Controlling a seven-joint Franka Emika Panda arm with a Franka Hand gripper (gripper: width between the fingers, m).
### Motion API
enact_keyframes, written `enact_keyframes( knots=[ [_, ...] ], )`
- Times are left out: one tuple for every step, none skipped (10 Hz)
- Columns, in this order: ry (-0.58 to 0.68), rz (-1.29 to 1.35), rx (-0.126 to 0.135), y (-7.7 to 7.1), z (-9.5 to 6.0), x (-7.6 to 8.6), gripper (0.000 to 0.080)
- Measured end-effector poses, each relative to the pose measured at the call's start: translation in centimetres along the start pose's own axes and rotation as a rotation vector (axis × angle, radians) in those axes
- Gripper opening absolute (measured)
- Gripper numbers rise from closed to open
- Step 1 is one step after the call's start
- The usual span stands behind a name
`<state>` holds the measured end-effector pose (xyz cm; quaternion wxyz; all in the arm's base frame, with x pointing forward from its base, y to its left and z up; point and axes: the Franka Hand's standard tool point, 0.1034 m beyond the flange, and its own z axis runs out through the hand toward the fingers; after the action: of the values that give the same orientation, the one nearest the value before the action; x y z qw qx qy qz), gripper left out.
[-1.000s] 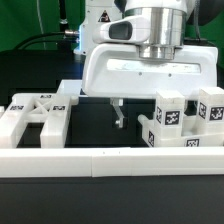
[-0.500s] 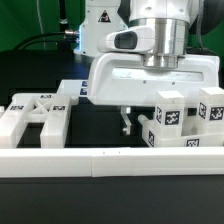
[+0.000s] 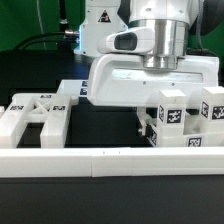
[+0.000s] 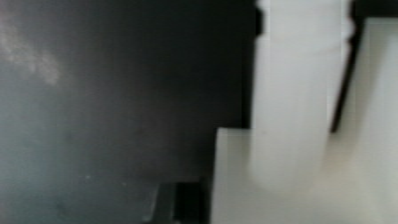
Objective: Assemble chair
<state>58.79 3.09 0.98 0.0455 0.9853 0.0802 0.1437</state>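
1. White matte plastic with black-and-white tags: upright chair blocks [image 3: 172, 116] in a tight cluster just beside the gripper [image 3: 141, 122], on the exterior view's right of it.
2. Gripper closing, fingers drawing together, a small gap still left between them.
3. Hanging low over the black table [image 3: 100, 122], fingertips at the near edge of the cluster; touching it or just short of it, impossible to tell.
4. Wide white gripper body above the fingers, its lower right part hidden by the cluster's inner blocks.
5. Flat chair panel [image 3: 38, 112] with cut-outs and tags on its top face, lying on the table well apart from the gripper, on the exterior view's left of it.
6. Long white border rail [image 3: 100, 160] across the front, between the camera and the gripper.
7. Marker board [image 3: 68, 88] flat on the table behind the gripper, toward the exterior view's left, partly hidden by the gripper body.
8. Wrist view very close and blurred: a tall white chair piece [image 4: 294, 90] upright against the dark table, with a broader white mass at its foot; tags and edges too soft to read.
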Motion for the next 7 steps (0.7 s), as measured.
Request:
enact_keyframes(
  knots=[
    [0.002, 0.001, 0.000, 0.1, -0.1, 0.1, 0.0044],
    [0.002, 0.002, -0.001, 0.2, -0.1, 0.1, 0.0044],
    [0.003, 0.003, -0.002, 0.4, -0.2, 0.1, 0.0044],
    [0.008, 0.005, -0.002, 0.5, -0.5, 0.4, 0.0041],
    [0.014, 0.009, -0.004, 0.9, -1.2, 0.9, 0.0041],
    [0.009, 0.001, -0.005, 1.8, -2.2, 1.4, 0.0033],
    [0.003, -0.007, -0.006, 2.9, -3.4, 1.9, 0.0033]
  ],
)
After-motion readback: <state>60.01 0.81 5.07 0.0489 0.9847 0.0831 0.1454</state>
